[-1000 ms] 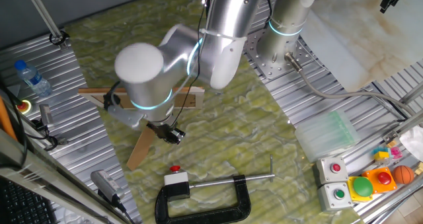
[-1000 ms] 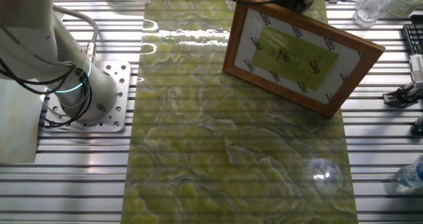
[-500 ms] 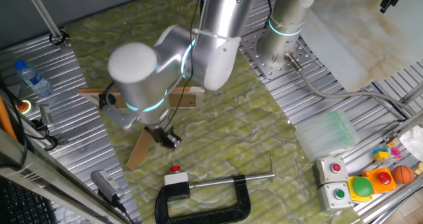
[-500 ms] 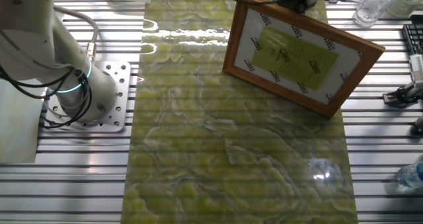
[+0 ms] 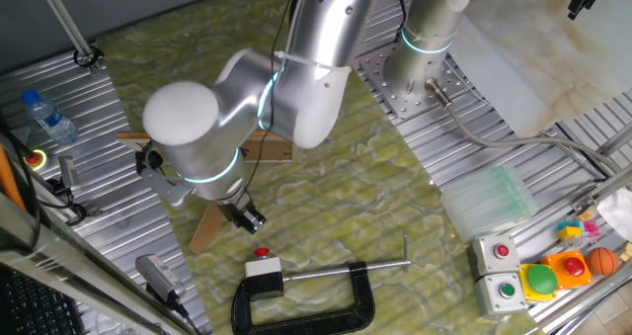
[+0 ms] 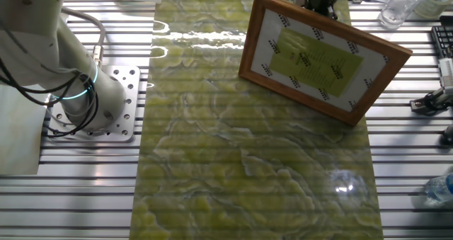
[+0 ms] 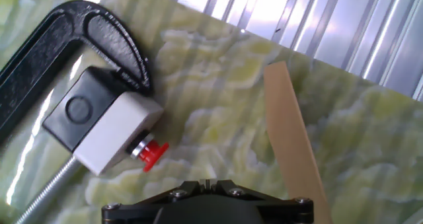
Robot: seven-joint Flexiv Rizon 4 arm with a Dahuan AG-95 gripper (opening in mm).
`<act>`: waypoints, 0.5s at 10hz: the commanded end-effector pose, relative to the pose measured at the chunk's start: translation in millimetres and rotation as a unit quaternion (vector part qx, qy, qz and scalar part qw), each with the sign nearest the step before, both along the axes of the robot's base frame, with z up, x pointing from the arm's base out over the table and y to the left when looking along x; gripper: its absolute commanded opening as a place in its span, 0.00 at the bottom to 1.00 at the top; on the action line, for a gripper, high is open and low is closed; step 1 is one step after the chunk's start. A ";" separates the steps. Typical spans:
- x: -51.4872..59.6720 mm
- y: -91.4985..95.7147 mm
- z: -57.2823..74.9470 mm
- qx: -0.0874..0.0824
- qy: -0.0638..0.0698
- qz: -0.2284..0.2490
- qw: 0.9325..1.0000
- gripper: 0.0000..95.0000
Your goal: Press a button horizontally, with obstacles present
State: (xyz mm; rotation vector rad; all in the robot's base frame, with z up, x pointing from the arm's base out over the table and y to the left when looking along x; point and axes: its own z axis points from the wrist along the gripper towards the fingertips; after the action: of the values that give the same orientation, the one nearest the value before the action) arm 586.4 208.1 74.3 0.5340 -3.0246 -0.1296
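Observation:
The tiny red button [image 5: 261,252] sticks out sideways from a small white box [image 5: 264,269] with a black base, held in the black C-clamp [image 5: 316,310]. My gripper [image 5: 251,217] hangs just above and behind the button, apart from it. In the hand view the button [image 7: 153,154] and box [image 7: 112,137] lie left of centre, and my gripper [image 7: 207,183] shows at the bottom edge with its fingers together. The long wooden board [image 5: 275,149] is mostly hidden by my arm. The narrower strip [image 5: 205,226] runs down from it, and shows in the hand view [image 7: 291,135] on the right.
A box of red and green buttons [image 5: 502,271] and a green dome button [image 5: 540,279] stand at the front right. A water bottle [image 5: 47,116] stands at the far left. In the other fixed view a tilted wooden frame [image 6: 322,56] blocks the scene.
My arm has swung left, and the gripper has moved a little higher and closer to the red button. The button, clamp and wooden pieces have not moved.

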 end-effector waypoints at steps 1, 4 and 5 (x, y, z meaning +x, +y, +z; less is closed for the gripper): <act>-0.5 0.4 -1.1 -0.001 -0.001 -0.007 1.000 0.00; -0.5 0.4 -1.0 -0.016 -0.001 -0.023 1.000 0.00; -0.5 0.4 -1.0 -0.023 0.000 -0.031 0.999 0.00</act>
State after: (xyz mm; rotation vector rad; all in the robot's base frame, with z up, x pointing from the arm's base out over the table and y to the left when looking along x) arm 586.0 209.8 72.8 0.4695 -3.0340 -0.0660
